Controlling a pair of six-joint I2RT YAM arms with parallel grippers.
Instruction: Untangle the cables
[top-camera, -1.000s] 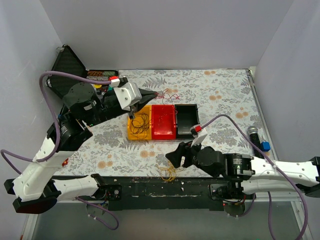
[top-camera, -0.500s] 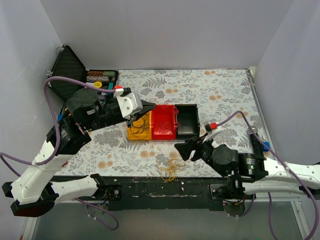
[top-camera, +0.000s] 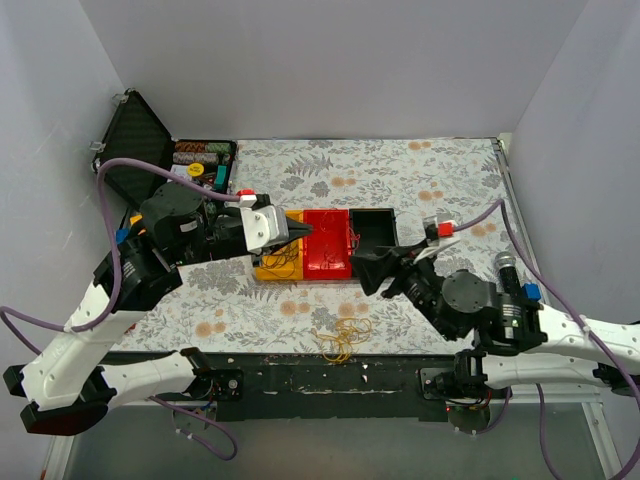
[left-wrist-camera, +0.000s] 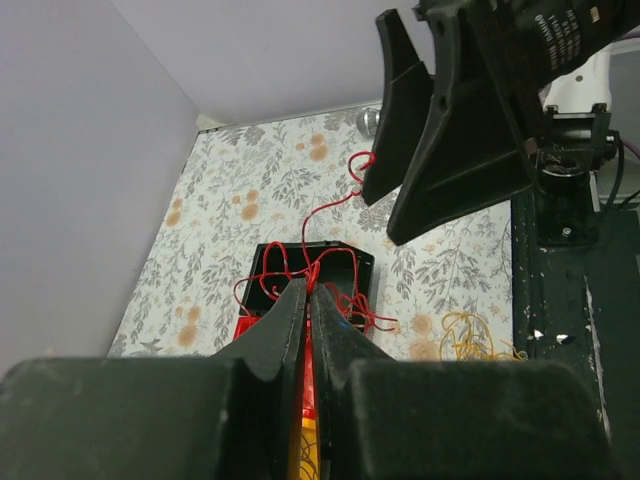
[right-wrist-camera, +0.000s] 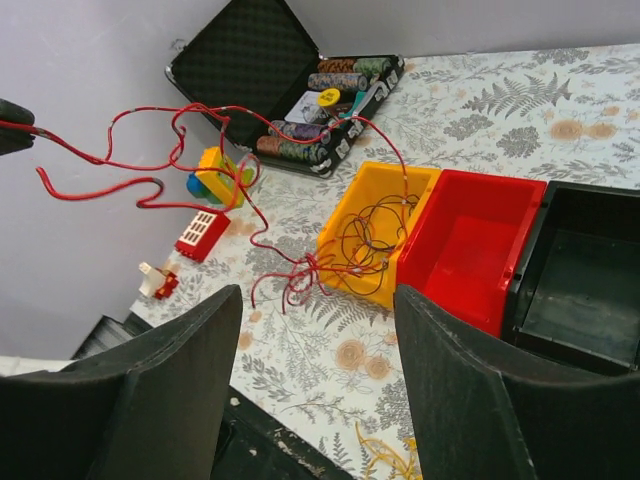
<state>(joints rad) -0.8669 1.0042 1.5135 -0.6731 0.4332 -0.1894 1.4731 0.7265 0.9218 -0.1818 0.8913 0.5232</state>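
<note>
My left gripper (top-camera: 303, 231) is shut on the red cable (left-wrist-camera: 330, 265), pinched at the fingertips (left-wrist-camera: 308, 287). It hangs over the yellow bin (top-camera: 262, 268) and red bin (top-camera: 328, 250). In the right wrist view the red cable (right-wrist-camera: 190, 112) runs in loose loops from the upper left down to a knot (right-wrist-camera: 318, 265) beside the yellow bin. The dark cable (right-wrist-camera: 375, 235) lies coiled in the yellow bin. The yellow cable (top-camera: 345, 338) lies loose at the table's near edge. My right gripper (top-camera: 368, 270) is open and empty, in front of the black bin (top-camera: 373, 240).
An open black case (top-camera: 135, 150) with poker chips (top-camera: 200, 153) stands at the back left. Small toy bricks (right-wrist-camera: 203, 235) lie on the cloth left of the bins. A torch and a blue block (top-camera: 530, 292) lie near the right edge.
My left gripper has come forward from behind the bins to above them, carrying the red cable. My right gripper has moved from the near edge by the yellow cable up toward the black bin.
</note>
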